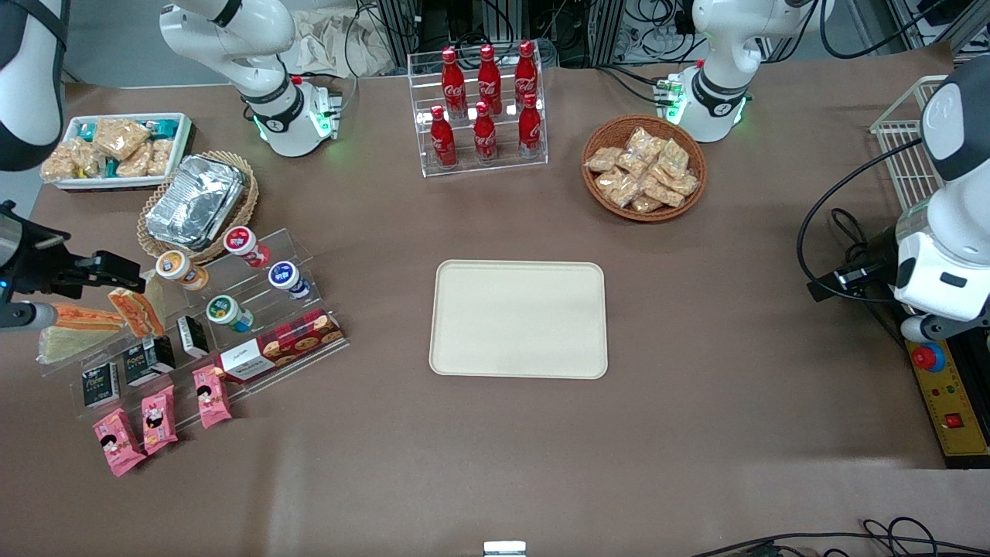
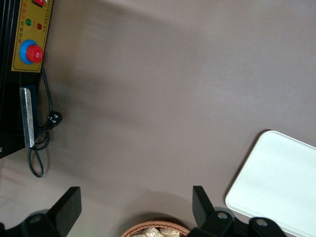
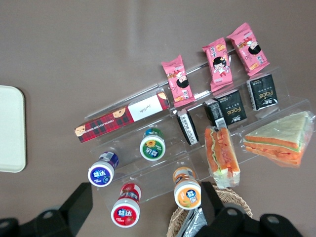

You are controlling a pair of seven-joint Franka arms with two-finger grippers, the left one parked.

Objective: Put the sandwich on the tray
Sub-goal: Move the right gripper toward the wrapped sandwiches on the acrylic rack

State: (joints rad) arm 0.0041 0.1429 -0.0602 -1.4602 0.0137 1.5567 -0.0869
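Note:
Two near-identical wrapped wedge sandwiches lie on a clear tiered stand at the working arm's end of the table. One sandwich [image 1: 137, 311] [image 3: 222, 155] stands on its edge. The other sandwich [image 1: 71, 331] [image 3: 280, 138] lies flat beside it, nearer the table's end. My right gripper [image 1: 116, 271] [image 3: 145, 192] hovers above the stand, over the round cups and the basket's edge, close to the edge-standing sandwich. It is open and empty. The cream tray [image 1: 518, 319] [image 3: 10, 128] [image 2: 281, 182] lies bare at the table's middle.
The clear stand [image 1: 255, 309] also holds round cups [image 3: 153, 145], a plaid cookie box [image 1: 280, 346], dark packets and pink snack packets [image 1: 158, 418]. A wicker basket of foil containers [image 1: 197, 203], a white snack bin [image 1: 116, 147], a cola rack [image 1: 483, 108] and a snack basket [image 1: 643, 169] stand farther from the camera.

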